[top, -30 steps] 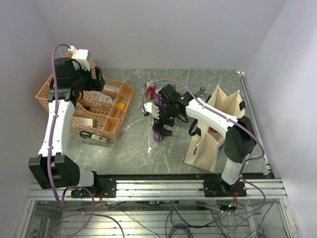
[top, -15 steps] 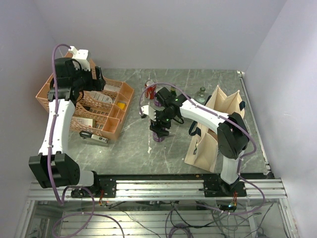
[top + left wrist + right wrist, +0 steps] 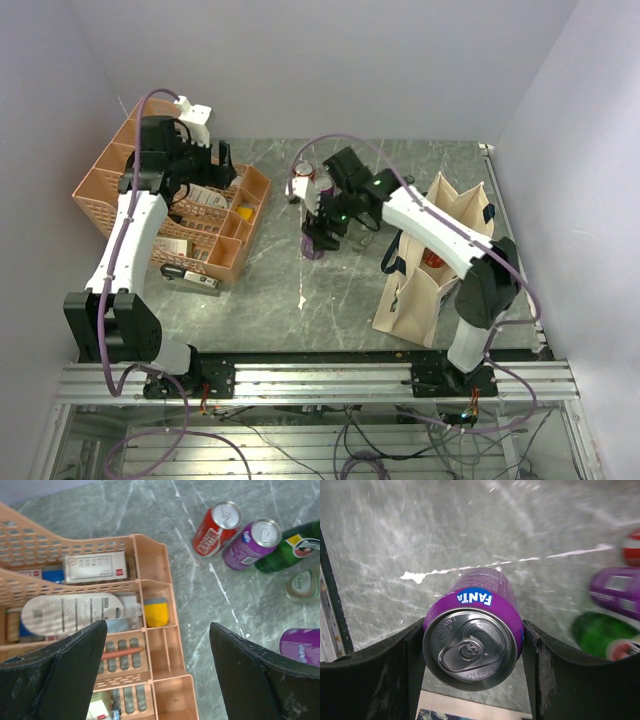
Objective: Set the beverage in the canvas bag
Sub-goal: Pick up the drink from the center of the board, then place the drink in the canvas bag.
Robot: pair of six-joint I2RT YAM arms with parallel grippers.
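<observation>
Fingers (image 3: 380, 680) of the right gripper (image 3: 472, 655) press against both sides of a purple soda can (image 3: 472, 640). The can's silver top and pull tab face the wrist camera, and the word Fanta shows on its side. Behind the can is the grey marbled table (image 3: 420, 530). I cannot tell whether the can's base touches it.

From above, the right arm (image 3: 430, 225) reaches left to the middle of the table, holding the can there. The canvas bag (image 3: 412, 300) stands upright at the right side of the table, well apart from the can. It is cream cloth with dark straps (image 3: 392, 262) and its mouth is open. Something red-orange shows inside, too small to identify.

The left gripper (image 3: 157, 628) hangs with its fingers spread wide and nothing between them. It is above the right end of an orange tray (image 3: 155, 555) with many compartments. One compartment holds a white box (image 3: 95, 567) and another a yellow item (image 3: 155, 612). On the table beyond the tray, a red can (image 3: 216, 528) and a second purple can (image 3: 251, 543) stand side by side. A green bottle (image 3: 295, 547) is just beside them.
</observation>
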